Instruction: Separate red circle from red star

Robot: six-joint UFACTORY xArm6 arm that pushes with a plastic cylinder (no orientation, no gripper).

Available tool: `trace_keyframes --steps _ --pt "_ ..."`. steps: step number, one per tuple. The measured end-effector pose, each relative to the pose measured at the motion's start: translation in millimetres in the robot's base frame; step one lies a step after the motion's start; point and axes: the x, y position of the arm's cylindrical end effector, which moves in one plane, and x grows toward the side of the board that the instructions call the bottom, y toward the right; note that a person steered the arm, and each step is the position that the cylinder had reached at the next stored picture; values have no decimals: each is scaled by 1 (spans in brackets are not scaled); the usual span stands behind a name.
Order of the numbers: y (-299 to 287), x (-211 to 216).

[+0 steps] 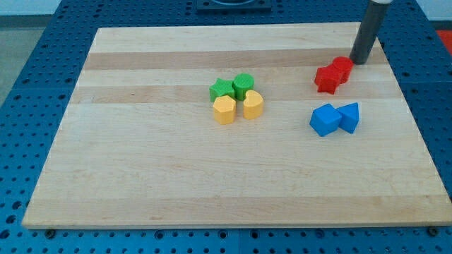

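Note:
The red circle (342, 68) and the red star (327, 79) sit touching each other at the view's upper right of the wooden board (141, 176). The circle is the upper right one of the pair, the star the lower left one. My tip (361, 62) is just to the right of the red circle, very close to it or touching it. The dark rod rises from there to the view's top edge.
A green star (222, 89), a green circle (243, 85) and two yellow blocks (224, 110) (253, 104) cluster at the board's middle. A blue cube (325, 119) and a blue triangle (349, 116) touch below the red pair. The board's right edge is near.

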Motion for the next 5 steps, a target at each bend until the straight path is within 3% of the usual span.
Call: trace_keyframes --steps 3,5 --pt "-11 51" --pt "-29 54"
